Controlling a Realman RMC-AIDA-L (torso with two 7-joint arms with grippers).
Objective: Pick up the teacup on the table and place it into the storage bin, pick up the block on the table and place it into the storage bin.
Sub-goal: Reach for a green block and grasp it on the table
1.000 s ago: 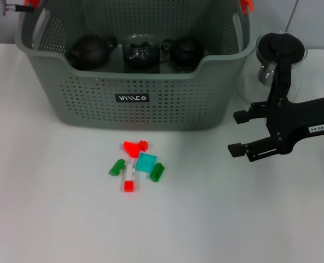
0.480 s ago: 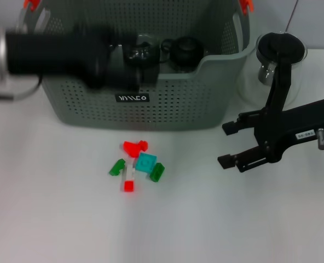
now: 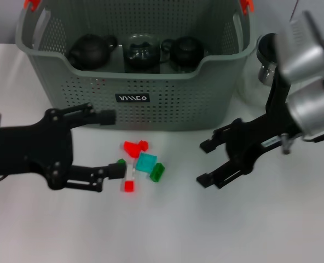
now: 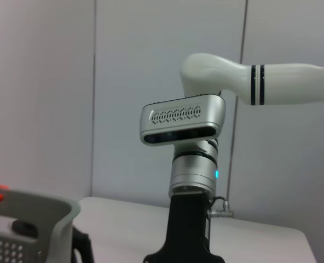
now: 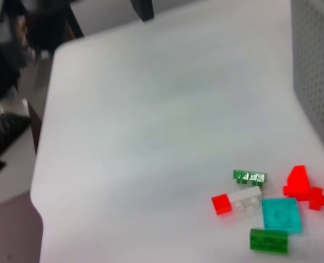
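flanking the blocks (image 3: 138, 165) lying on the table (image 3: 167, 230) before the storage bin (image 3: 134, 104), both grippers gape empty; left gripper (image 3: 111, 144) sits nearest, right gripper (image 3: 204, 163) farther.

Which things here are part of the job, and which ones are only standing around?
Job: bin; blocks in front of it; three teapots inside it; left claw, open, beside the blocks; right claw, open, on the other side.

Around: glass pitcher next to the bin; table.
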